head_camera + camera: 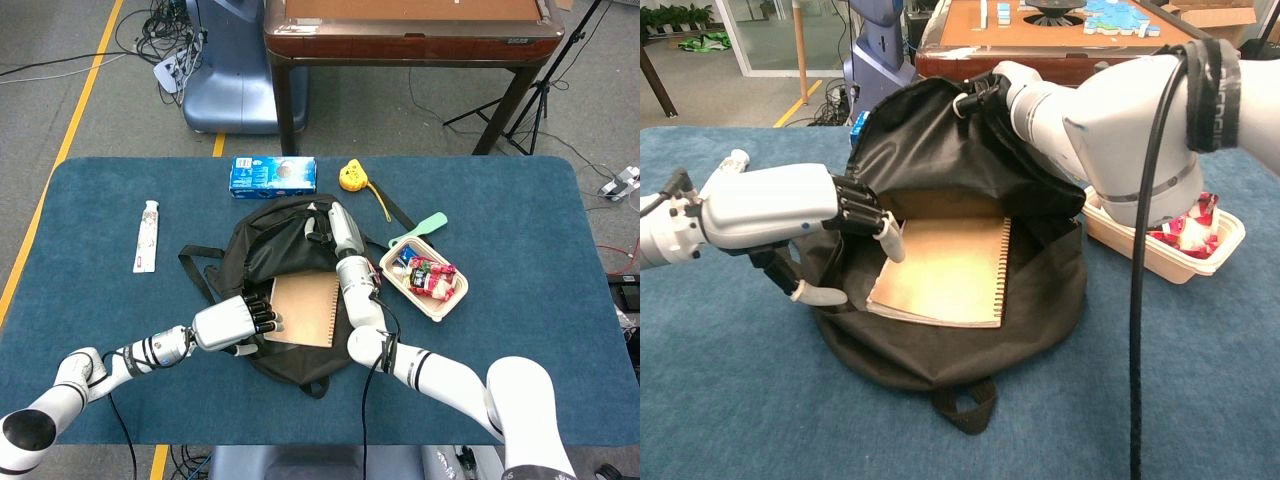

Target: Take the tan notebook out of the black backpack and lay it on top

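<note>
The black backpack lies open in the middle of the blue table. My right hand grips its upper flap and holds it lifted. Inside lies the tan spiral notebook, flat, its spiral edge to the right. My left hand is at the bag's left opening with its fingers spread. Its fingertips reach over the notebook's left edge and its thumb lies lower by the bag's rim. It holds nothing.
A tray of snack packets sits just right of the backpack. A blue box, a yellow tape measure and a teal tool lie behind it. A white tube lies at the left.
</note>
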